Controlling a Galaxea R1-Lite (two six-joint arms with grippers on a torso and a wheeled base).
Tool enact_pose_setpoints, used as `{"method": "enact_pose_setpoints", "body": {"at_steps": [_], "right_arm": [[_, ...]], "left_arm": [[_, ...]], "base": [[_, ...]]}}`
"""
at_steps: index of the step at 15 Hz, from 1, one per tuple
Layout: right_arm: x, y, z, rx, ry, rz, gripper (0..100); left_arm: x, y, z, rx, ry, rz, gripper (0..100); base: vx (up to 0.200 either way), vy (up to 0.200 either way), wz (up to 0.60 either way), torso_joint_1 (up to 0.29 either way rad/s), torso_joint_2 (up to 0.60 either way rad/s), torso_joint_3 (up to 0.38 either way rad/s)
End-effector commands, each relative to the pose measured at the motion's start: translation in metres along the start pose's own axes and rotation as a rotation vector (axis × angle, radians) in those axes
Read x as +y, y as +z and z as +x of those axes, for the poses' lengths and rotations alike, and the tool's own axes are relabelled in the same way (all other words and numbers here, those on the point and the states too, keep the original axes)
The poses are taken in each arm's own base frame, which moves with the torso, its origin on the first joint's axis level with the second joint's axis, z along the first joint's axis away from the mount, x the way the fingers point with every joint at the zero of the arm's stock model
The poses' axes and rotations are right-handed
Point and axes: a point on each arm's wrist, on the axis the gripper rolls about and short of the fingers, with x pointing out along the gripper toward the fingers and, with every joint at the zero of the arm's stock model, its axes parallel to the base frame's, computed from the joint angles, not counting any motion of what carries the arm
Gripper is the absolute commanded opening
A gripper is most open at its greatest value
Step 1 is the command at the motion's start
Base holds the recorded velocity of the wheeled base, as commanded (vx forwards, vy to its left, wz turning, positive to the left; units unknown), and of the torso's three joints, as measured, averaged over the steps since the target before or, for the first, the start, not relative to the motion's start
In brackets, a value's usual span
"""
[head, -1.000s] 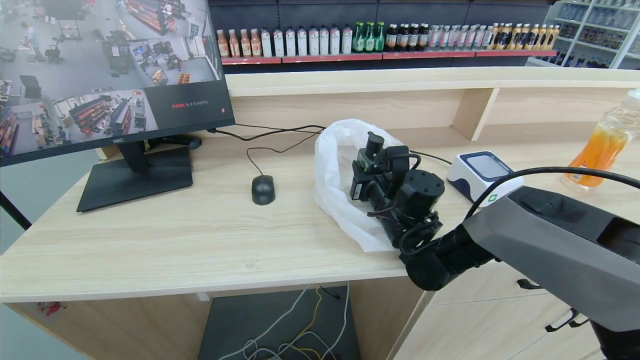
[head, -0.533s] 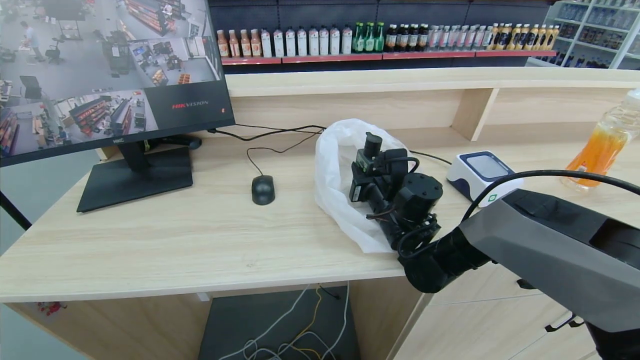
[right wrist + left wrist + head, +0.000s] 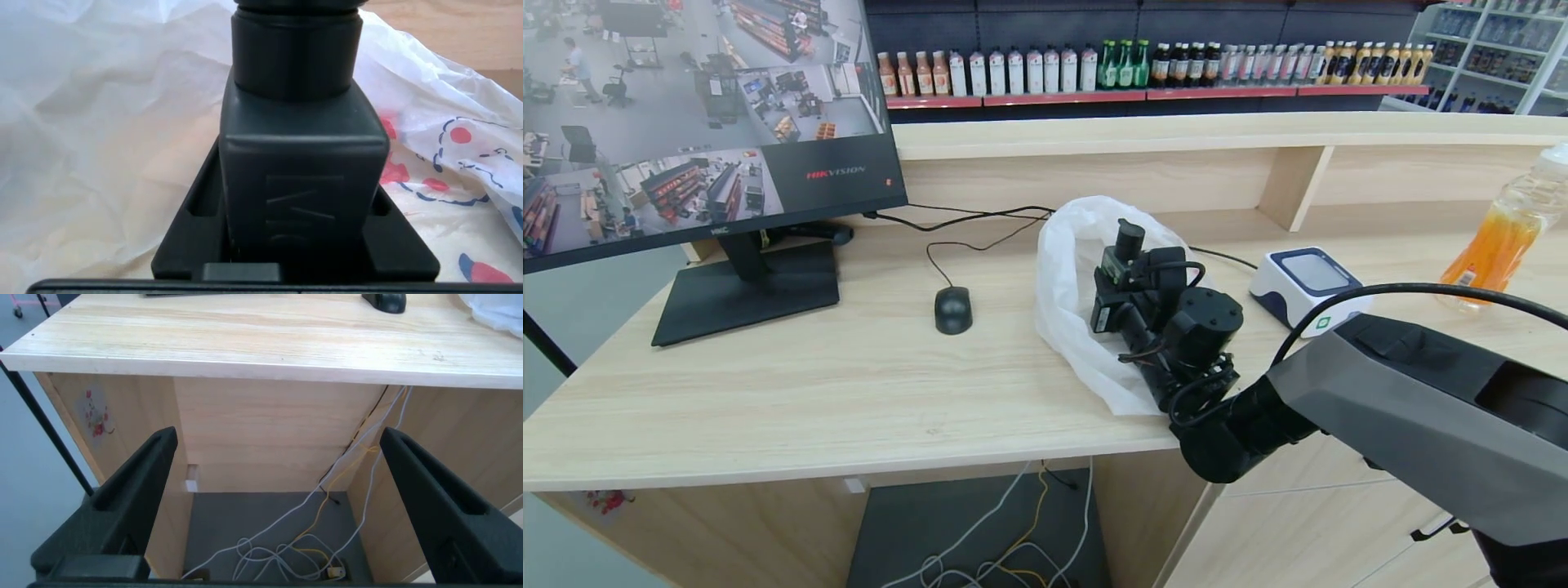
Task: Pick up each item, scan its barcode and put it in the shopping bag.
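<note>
Dark bottle (image 3: pixel 302 163), square-bodied with a round cap, is held at the mouth of the white bag (image 3: pixel 1066 286) on the tabletop (image 3: pixel 849 384). The right hand (image 3: pixel 1131 265) is clamped on its flat sides. It is judged rigid, smooth and light, best gripped on the body below the cap. The bag film looks thin and limp. The left hand (image 3: pixel 278 445) is spread apart, holding nothing, just off the tabletop edge. An orange bottle (image 3: pixel 1499 245) stands right of the scanner (image 3: pixel 1303 282).

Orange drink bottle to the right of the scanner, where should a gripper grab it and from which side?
Probably grip the orange drink bottle around its mid body, coming level from the counter's near edge: it stands upright, its round sides are free, and the wooden back wall blocks the far side.
</note>
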Motion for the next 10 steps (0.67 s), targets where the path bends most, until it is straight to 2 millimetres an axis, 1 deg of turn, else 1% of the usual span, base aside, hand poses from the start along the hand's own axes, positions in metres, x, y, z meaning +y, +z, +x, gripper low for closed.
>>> {"method": "enact_pose_setpoints", "body": {"at_steps": [1,5,6,8,9,10], "right_arm": [[0.0012,-0.0025,0.0001,0.003,0.0,0.001,0],[0.0016,-0.0007,0.0019,-0.007,-0.002,0.015,0],[0.0018,-0.0005,0.0026,-0.01,-0.004,0.027,100],[0.0017,0.004,0.0032,-0.022,-0.001,0.04,100],[0.0018,0.0034,0.0032,-0.022,-0.001,0.04,0],[0.0016,0.0028,0.0026,-0.031,-0.003,0.042,0]], "left_arm": [[0.0,0.0,0.0,-0.001,0.001,0.0,100],[0.0,0.0,0.0,-0.001,0.001,0.0,100],[0.0,0.0,0.0,-0.001,0.001,0.0,100],[0.0,0.0,0.0,-0.001,0.001,0.0,100],[0.0,0.0,0.0,-0.001,0.001,0.0,100],[0.0,0.0,0.0,-0.001,0.001,0.002,100]], "base": [[0.0,0.0,0.0,0.0,0.0,0.0],[0.0,0.0,0.0,0.0,0.0,0.0],[0.0,0.0,0.0,0.0,0.0,0.0],[0.0,0.0,0.0,0.0,0.0,0.0],[0.0,0.0,0.0,0.0,0.0,0.0],[0.0,0.0,0.0,0.0,0.0,0.0]]}}
